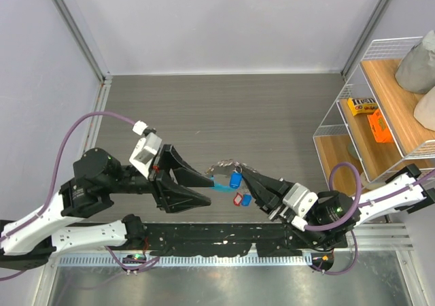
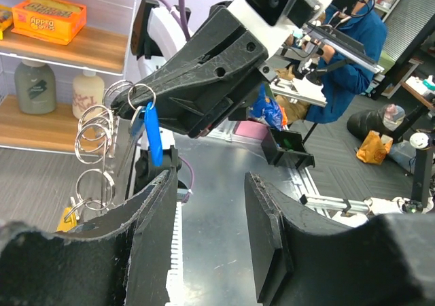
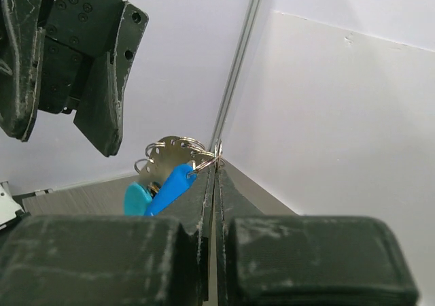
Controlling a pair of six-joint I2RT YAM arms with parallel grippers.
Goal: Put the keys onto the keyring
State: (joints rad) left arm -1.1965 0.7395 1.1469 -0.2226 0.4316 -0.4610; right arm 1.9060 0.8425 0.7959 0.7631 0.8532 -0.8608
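Note:
My right gripper (image 1: 246,175) is shut on a small split ring of the keyring (image 1: 228,164), held above the table. In the right wrist view (image 3: 216,162) the jaws pinch that ring beside a silver holed plate with several rings (image 3: 170,153). A blue-tagged key (image 3: 170,185) and a light-blue band (image 3: 136,198) hang from it. The left wrist view shows the rings (image 2: 95,132) and the hanging blue tag (image 2: 153,134). My left gripper (image 1: 210,190) is open and empty just left of the keyring, fingers (image 2: 160,211) apart. A red-tagged key (image 1: 238,199) and a blue-tagged key (image 1: 247,198) hang from the keyring too.
A white wire shelf (image 1: 340,109) stands at the right with an orange box (image 1: 378,126), a yellow box (image 1: 362,104) and grey bags. A black rail (image 1: 224,241) runs along the near edge. Grey walls close the left and back.

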